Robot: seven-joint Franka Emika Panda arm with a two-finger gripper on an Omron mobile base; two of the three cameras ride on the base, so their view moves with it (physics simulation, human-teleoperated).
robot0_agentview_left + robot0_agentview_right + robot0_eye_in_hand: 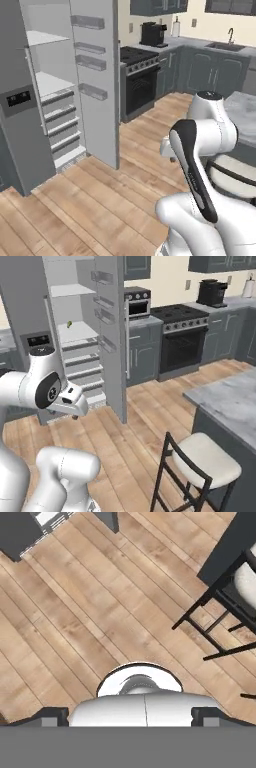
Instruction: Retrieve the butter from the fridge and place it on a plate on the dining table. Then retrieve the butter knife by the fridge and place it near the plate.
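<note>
Fridge [30, 311] door open, small green item [69, 324] on its shelf. Fingers [50, 716] spread, empty, aimed at floor. Risk: grabbing green item instead of butter.

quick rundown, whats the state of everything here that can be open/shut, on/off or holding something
fridge: right door swung wide open, left door with the dispenser panel shut
tool: open, holding nothing, aimed down at the wooden floor
oven: door shut
stool: upright, seat bare
small green item: lying on a fridge shelf
</note>
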